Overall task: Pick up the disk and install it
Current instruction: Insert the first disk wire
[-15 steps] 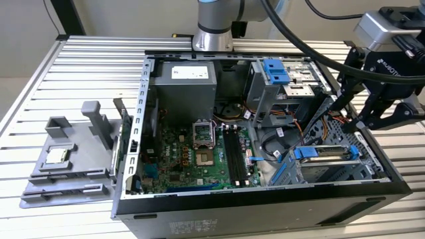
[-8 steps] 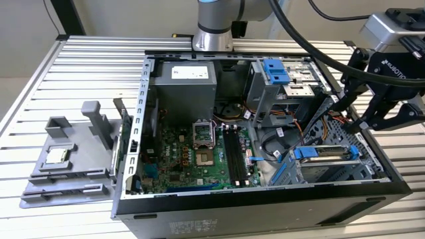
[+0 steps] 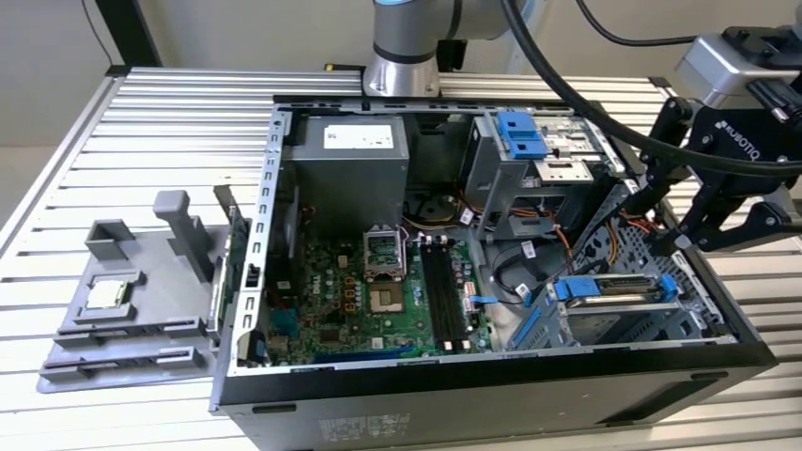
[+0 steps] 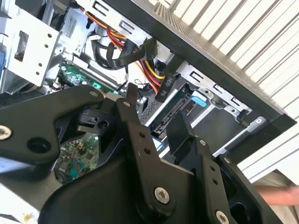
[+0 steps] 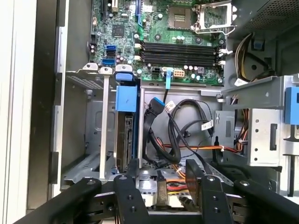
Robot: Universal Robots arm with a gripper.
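Note:
The disk (image 3: 611, 289), silver-grey in a bright blue carrier, sits in the lower drive bay at the exterior view's right, inside the open computer case (image 3: 501, 376). In the first wrist view the disk (image 5: 125, 135) stands edge-on in the bay, its blue tab uppermost. My gripper (image 3: 664, 218) hangs above and just beyond the disk, over the case's right wall, not touching it. In both wrist views the black fingers (image 5: 132, 175) stand apart with nothing between them, so the gripper (image 5: 162, 169) is open and holds nothing. The second wrist view shows the gripper (image 4: 156, 109) over the disk's end (image 4: 175, 109).
A blue bracket (image 3: 516, 132) sits in the upper bay. Bundled cables (image 5: 177, 130) lie between the bays and the motherboard (image 3: 363, 291). A grey fixture (image 3: 126, 310) holding a small silver chip (image 3: 111, 293) rests on the slatted table at the exterior view's left.

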